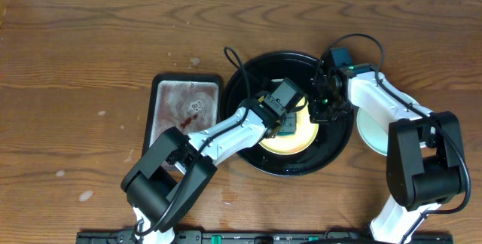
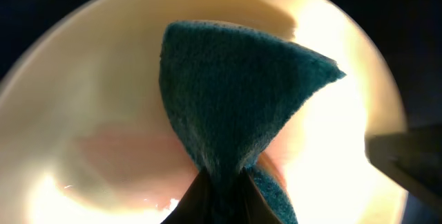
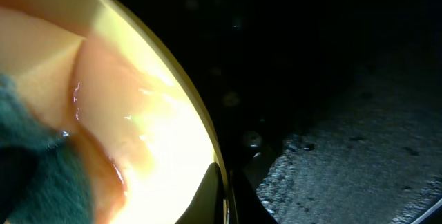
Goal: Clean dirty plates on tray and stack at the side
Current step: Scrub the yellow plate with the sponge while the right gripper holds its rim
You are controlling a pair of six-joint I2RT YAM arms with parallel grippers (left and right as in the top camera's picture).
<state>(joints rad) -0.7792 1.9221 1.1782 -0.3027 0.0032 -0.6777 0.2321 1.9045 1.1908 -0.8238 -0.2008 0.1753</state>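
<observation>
A pale yellow plate point(image 1: 292, 144) lies in the round black tray point(image 1: 280, 67). My left gripper point(image 1: 287, 123) is shut on a teal sponge point(image 2: 228, 106) and presses it onto the plate's face point(image 2: 90, 99). A thin reddish wet film point(image 3: 103, 158) spreads over the plate next to the sponge point(image 3: 31, 175). My right gripper point(image 1: 319, 111) is shut on the plate's right rim, which stands between its fingers point(image 3: 224, 196). A pale mint-blue plate point(image 1: 370, 132) rests on the table right of the tray, partly hidden by the right arm.
A smaller rectangular grey tray point(image 1: 184, 108) with reddish smears lies left of the black tray. Wet black tray floor point(image 3: 331, 162) shows beside the plate rim. Bare wooden table point(image 1: 75, 63) stretches to the left and the back.
</observation>
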